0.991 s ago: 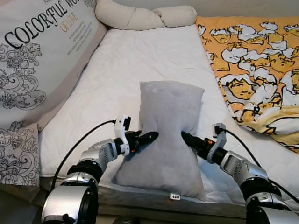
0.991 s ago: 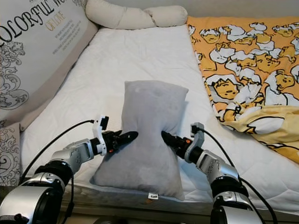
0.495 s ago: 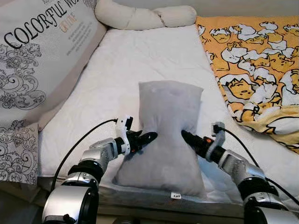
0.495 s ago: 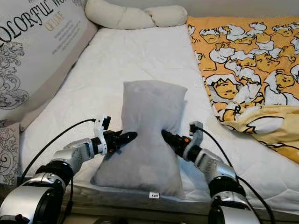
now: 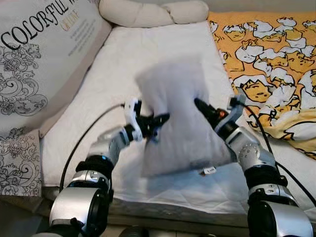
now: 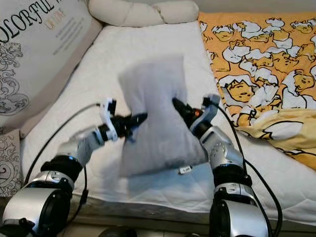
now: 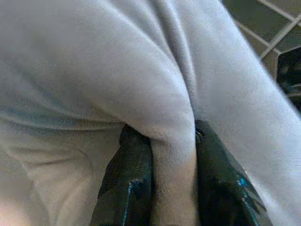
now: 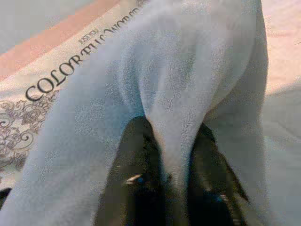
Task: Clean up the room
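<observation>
A grey pillow (image 5: 177, 118) hangs lifted off the white mattress (image 5: 148, 54), blurred by motion. My left gripper (image 5: 160, 120) is shut on a fold of its left side, and my right gripper (image 5: 200, 105) is shut on a fold of its right side. In the left wrist view the grey pillow fabric (image 7: 171, 141) is pinched between the black fingers (image 7: 131, 174). The right wrist view shows the same: a ridge of pillow cloth (image 8: 171, 141) sits clamped between the fingers (image 8: 136, 165). A small white tag (image 5: 210, 171) dangles at the pillow's lower edge.
A large printed cushion (image 5: 44, 59) leans along the left side of the bed. A cream bolster (image 5: 153, 12) lies at the head. An orange cartoon-print blanket (image 5: 271, 64) covers the right side. The mattress's front edge is close to my body.
Both grippers have raised the pillow off the mattress and carried it up and forward; it now hangs tilted between them. The camera view shifted slightly.
</observation>
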`<state>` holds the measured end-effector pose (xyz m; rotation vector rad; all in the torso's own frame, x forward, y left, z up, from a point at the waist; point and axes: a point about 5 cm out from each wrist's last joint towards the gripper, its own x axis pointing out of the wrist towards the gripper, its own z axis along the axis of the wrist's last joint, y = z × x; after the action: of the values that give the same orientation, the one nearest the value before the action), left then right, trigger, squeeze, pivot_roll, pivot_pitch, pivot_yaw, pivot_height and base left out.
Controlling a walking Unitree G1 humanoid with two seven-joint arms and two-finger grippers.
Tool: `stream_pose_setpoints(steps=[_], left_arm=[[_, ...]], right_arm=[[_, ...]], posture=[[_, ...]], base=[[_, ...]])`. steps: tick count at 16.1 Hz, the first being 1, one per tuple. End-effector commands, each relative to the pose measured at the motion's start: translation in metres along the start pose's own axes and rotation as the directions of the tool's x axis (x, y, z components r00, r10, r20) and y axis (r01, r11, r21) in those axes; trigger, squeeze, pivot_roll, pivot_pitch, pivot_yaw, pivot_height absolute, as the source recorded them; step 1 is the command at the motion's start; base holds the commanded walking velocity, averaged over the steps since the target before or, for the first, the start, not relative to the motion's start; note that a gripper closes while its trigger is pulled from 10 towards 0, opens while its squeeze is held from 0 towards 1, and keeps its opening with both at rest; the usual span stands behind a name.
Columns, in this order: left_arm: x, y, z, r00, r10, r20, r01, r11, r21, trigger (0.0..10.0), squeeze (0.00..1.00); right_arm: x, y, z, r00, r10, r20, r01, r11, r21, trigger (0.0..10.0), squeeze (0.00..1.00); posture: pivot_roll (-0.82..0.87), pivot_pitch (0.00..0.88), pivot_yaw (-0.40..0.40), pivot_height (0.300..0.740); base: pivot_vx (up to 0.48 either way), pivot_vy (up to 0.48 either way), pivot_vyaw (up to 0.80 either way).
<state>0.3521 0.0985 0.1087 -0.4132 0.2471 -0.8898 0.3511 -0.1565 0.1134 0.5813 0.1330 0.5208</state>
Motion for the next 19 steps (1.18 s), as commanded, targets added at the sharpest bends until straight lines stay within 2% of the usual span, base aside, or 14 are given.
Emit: stream_pose_setpoints(steps=[1, 5, 6, 8, 9, 10, 11, 12, 13, 14, 15, 16, 19], left_arm=[[0.013, -0.017, 0.023, 0.992, -0.089, 0.085, 0.086, 0.995, 0.041, 0.0, 0.0], [0.011, -0.029, 0.053, 0.965, -0.104, 0.241, 0.097, 0.994, 0.041, 0.0, 0.0], [0.009, -0.029, 0.054, 0.964, -0.097, 0.248, 0.089, 0.995, 0.045, 0.0, 0.0], [0.004, -0.025, 0.046, 0.971, -0.012, 0.241, 0.008, 1.0, 0.016, 0.0, 0.0], [0.001, -0.024, 0.037, 0.978, 0.051, 0.202, -0.065, 0.996, 0.061, 0.0, 0.0], [0.0, -0.026, 0.033, 0.978, 0.101, 0.181, -0.128, 0.981, 0.144, 0.0, 0.0], [0.0, -0.026, 0.033, 0.974, 0.148, 0.174, -0.184, 0.959, 0.217, 7.6, 0.0], [0.0, -0.026, 0.034, 0.971, 0.167, 0.173, -0.208, 0.945, 0.251, 7.6, 0.0], [-0.001, -0.021, 0.035, 0.952, 0.244, 0.186, -0.292, 0.907, 0.304, 10.0, 0.0], [-0.001, -0.022, 0.036, 0.949, 0.248, 0.194, -0.3, 0.901, 0.315, 10.0, 0.0], [-0.003, -0.022, 0.035, 0.94, 0.271, 0.21, -0.33, 0.88, 0.342, 10.0, 0.0], [-0.004, -0.023, 0.032, 0.938, 0.284, 0.198, -0.339, 0.87, 0.359, 10.0, 0.0], [-0.007, -0.017, 0.027, 0.93, 0.333, 0.152, -0.365, 0.815, 0.45, 10.0, 0.0]], right_arm=[[0.009, 0.018, 0.003, 0.998, 0.047, 0.037, -0.046, 0.999, -0.023, 0.0, 0.0], [-0.002, 0.024, 0.003, 0.993, 0.052, 0.101, -0.048, 0.998, -0.047, 0.0, 0.0], [-0.004, 0.025, 0.001, 0.993, 0.053, 0.103, -0.047, 0.997, -0.055, 0.0, 0.0], [-0.01, 0.027, -0.001, 0.99, 0.057, 0.128, -0.048, 0.996, -0.079, 0.0, 0.0], [-0.014, 0.026, -0.003, 0.99, 0.028, 0.14, -0.019, 0.998, -0.061, 0.0, 0.0], [-0.017, 0.025, -0.004, 0.99, 0.005, 0.141, 0.003, 0.999, -0.053, 0.0, 0.0], [-0.019, 0.024, -0.01, 0.995, -0.008, 0.104, 0.013, 0.999, -0.052, 0.0, 0.0], [-0.021, 0.025, -0.012, 0.996, -0.012, 0.086, 0.016, 0.999, -0.048, 0.0, 0.0], [-0.023, 0.025, -0.018, 0.997, -0.023, 0.078, 0.029, 0.997, -0.075, 0.0, 0.0], [-0.024, 0.025, -0.019, 0.996, -0.036, 0.076, 0.042, 0.995, -0.085, 0.0, 0.0], [-0.025, 0.025, -0.02, 0.995, -0.072, 0.074, 0.081, 0.988, -0.133, 9.1, 0.0], [-0.025, 0.024, -0.021, 0.993, -0.095, 0.071, 0.105, 0.983, -0.149, 10.0, 0.0], [-0.023, 0.026, -0.023, 0.991, -0.118, 0.057, 0.126, 0.98, -0.154, 10.0, 0.0]], posture=[[-0.03, 0.0, 0.135, 0.74], [-0.05, 0.0, 0.152, 0.74], [-0.05, 0.0, 0.152, 0.74], [-0.06, 0.0, 0.15, 0.74], [-0.06, 0.0, 0.153, 0.74], [-0.06, 0.0, 0.151, 0.74], [-0.07, 0.0, 0.146, 0.74], [-0.07, 0.0, 0.146, 0.74], [-0.07, 0.0, 0.143, 0.74], [-0.07, 0.0, 0.144, 0.74], [-0.07, 0.0, 0.147, 0.74], [-0.07, 0.0, 0.148, 0.74], [-0.07, 0.0, 0.152, 0.74]], base=[[0.0, 0.0, 0.0], [0.0, 0.0, 0.0], [0.0, 0.0, 0.0], [0.0, 0.0, 0.0], [0.0, 0.0, 0.0], [0.0, 0.0, 0.0], [0.0, 0.0, 0.0], [0.0, 0.0, 0.0], [0.0, 0.0, 0.0], [0.0, 0.0, 0.0], [0.0, 0.0, 0.0], [0.0, 0.0, 0.0], [0.0, 0.188, 0.0]])
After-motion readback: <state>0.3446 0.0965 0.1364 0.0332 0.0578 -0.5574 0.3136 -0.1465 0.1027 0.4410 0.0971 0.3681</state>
